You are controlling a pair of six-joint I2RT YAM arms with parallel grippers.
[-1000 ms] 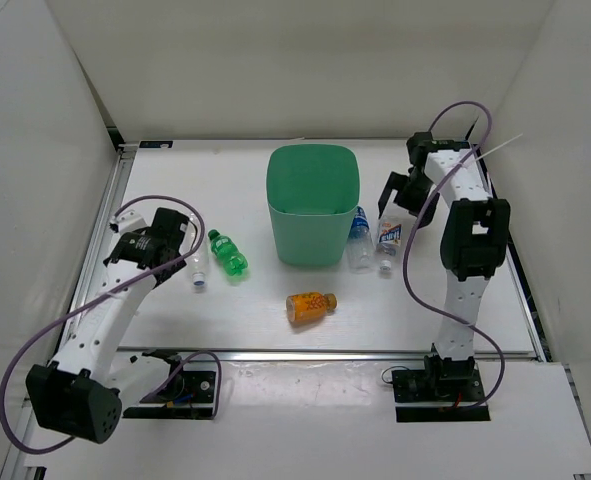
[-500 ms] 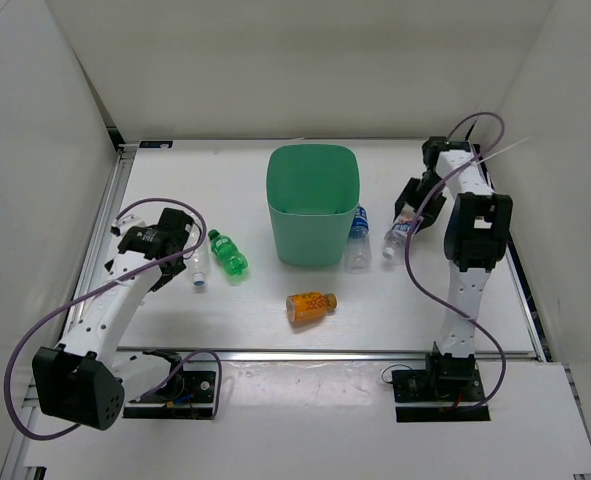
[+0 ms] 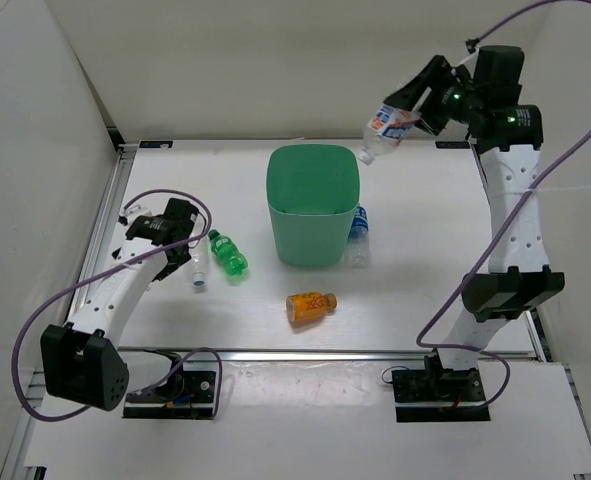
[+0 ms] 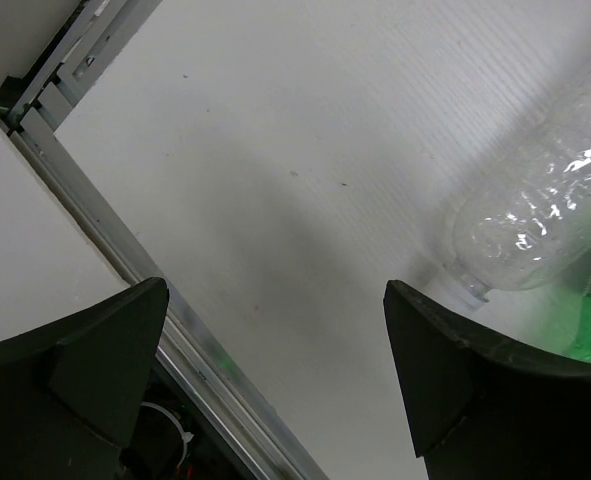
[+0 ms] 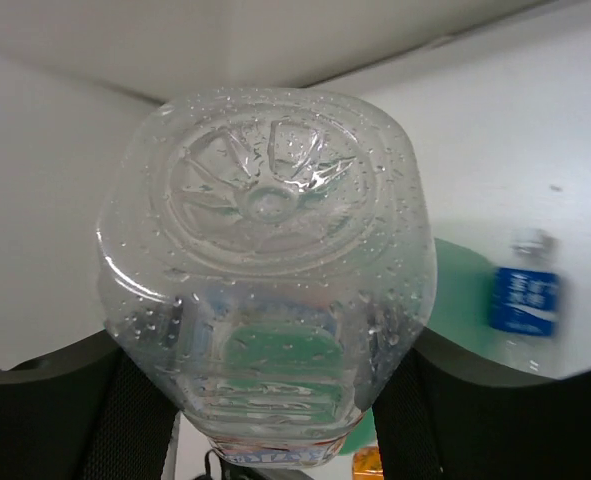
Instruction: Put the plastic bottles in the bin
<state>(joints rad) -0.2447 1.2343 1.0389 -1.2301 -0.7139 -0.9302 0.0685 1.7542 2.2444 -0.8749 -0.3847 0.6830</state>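
Observation:
The mint-green bin (image 3: 313,232) stands mid-table. High above its right rim my right gripper (image 3: 415,106) is shut on a clear plastic bottle with a white-red label (image 3: 385,127), held tilted. The right wrist view shows that bottle's base (image 5: 265,200) filling the gap in the right gripper (image 5: 275,400). A blue-label bottle (image 3: 358,236) lies against the bin's right side. An orange bottle (image 3: 310,306) lies in front of the bin. Left of the bin lie a green bottle (image 3: 228,252) and a clear white-capped bottle (image 3: 197,268). My left gripper (image 3: 178,245) hovers open beside the clear one (image 4: 535,220).
A metal rail (image 4: 85,200) runs along the table's left edge, close under the left gripper (image 4: 275,330). White walls enclose the table on the left, back and right. Both arm bases sit at the near edge.
My right gripper shut on the white-red label bottle beside the bin and lifted it high, to above the bin's right rim. The left arm shifted only slightly.

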